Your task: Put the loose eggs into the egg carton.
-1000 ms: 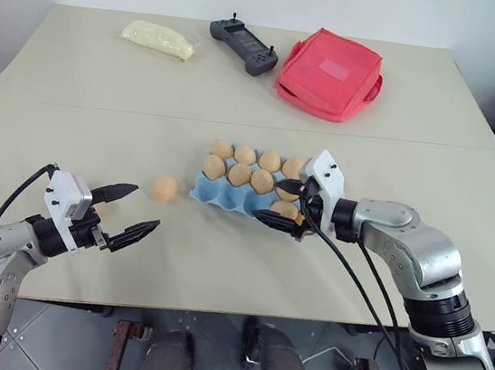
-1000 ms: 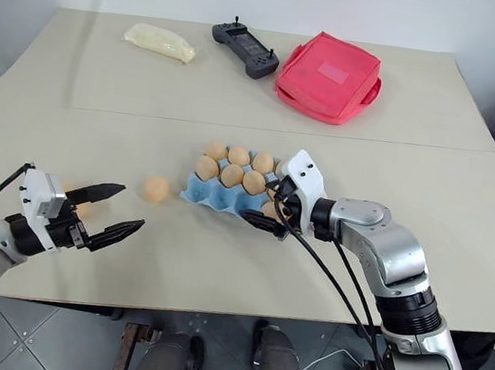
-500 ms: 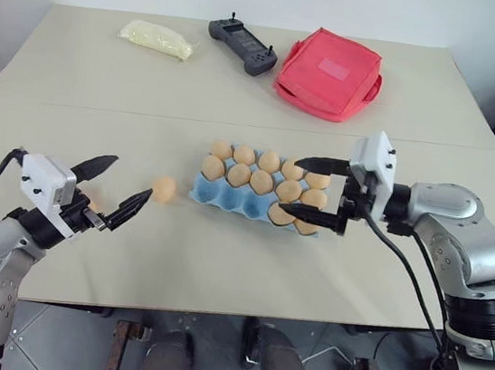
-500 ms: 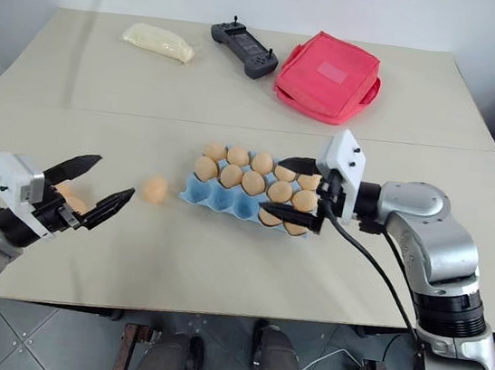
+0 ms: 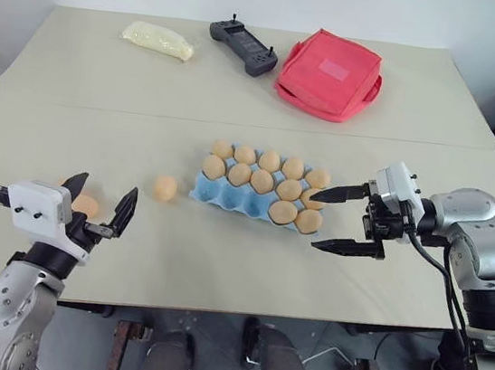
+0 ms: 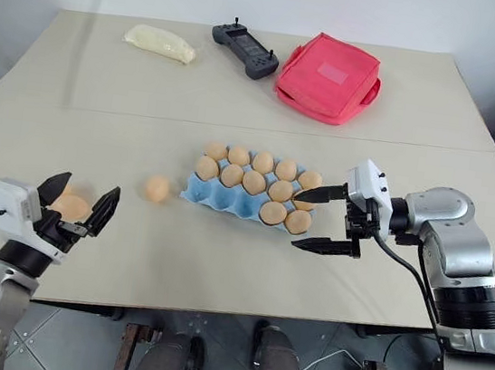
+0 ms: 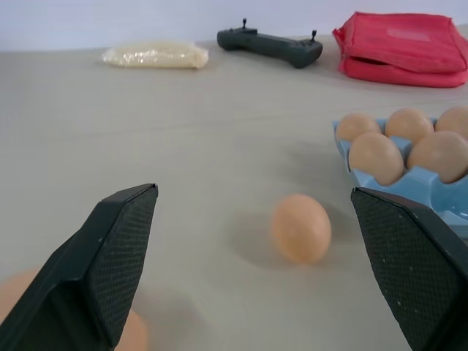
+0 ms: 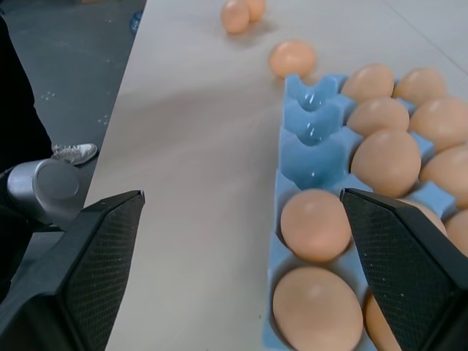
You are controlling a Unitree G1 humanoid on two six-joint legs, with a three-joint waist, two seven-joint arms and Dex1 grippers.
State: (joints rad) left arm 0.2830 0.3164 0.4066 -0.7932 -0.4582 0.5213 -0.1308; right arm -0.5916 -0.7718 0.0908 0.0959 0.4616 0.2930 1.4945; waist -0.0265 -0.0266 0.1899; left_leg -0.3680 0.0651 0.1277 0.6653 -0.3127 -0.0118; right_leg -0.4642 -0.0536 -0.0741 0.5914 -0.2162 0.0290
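Observation:
The light blue egg carton (image 5: 214, 195) lies mid-table with several tan eggs in its cups; its near-left cups (image 8: 308, 136) are bare. One loose egg (image 5: 166, 187) lies on the table just left of the carton. A second loose egg (image 5: 86, 206) rests near the front left, just beyond my left gripper (image 5: 103, 190), which is open and points forward at the first loose egg (image 7: 300, 227). My right gripper (image 5: 316, 220) is open and empty. It points left, a short way right of the carton's right end.
At the far side of the table lie a red fabric pouch (image 5: 329, 73), a black controller (image 5: 243, 46) and a pale yellow lump (image 5: 158, 39). A seam crosses the table behind the carton. Both arms are near the table's front edge.
My right gripper has drawn back to the right, away from the carton, leaving an egg in the near row. My left gripper has swung from pointing right to pointing forward and pulled back.

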